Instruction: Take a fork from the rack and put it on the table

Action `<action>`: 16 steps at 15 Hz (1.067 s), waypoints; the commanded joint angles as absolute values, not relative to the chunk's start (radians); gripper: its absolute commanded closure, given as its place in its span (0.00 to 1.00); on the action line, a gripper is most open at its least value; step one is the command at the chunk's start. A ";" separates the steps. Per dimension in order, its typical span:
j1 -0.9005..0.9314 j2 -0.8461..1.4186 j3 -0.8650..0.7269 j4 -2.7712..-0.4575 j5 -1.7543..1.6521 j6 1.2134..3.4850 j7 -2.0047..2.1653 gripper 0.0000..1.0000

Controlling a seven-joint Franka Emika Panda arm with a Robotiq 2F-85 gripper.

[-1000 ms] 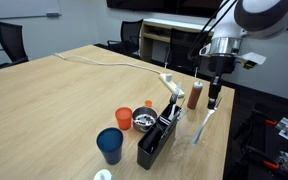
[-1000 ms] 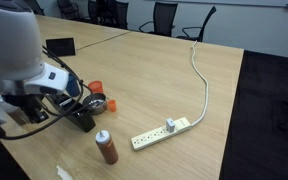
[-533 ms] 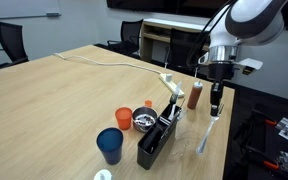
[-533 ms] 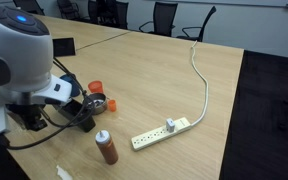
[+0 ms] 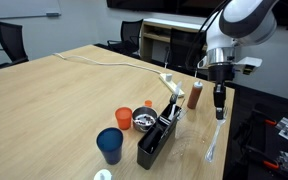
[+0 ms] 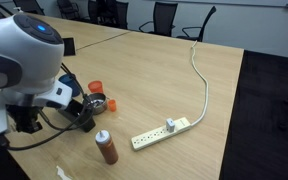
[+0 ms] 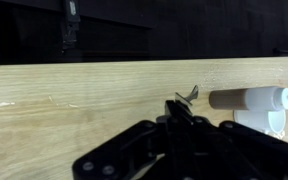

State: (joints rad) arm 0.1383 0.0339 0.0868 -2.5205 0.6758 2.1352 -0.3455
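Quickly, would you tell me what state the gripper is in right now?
Gripper: closed, holding the fork by its upper end.

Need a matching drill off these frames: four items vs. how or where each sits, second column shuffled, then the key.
Column 1
1. fork
2. blue cup
3. brown bottle
4. power strip

Column 2
A. lies flat on the table, long and white
B. hangs down from the pincer
C. stands upright, pale cap on top
D. stands right beside the rack

Pairs: 1-B, 2-D, 3-C, 4-A
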 commanded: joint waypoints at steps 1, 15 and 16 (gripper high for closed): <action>0.125 0.034 0.098 -2.512 0.674 2.129 -0.344 0.96; 0.120 0.244 0.131 -2.463 0.754 2.212 -0.438 0.99; 0.120 0.279 0.143 -2.452 0.777 2.250 -0.447 0.99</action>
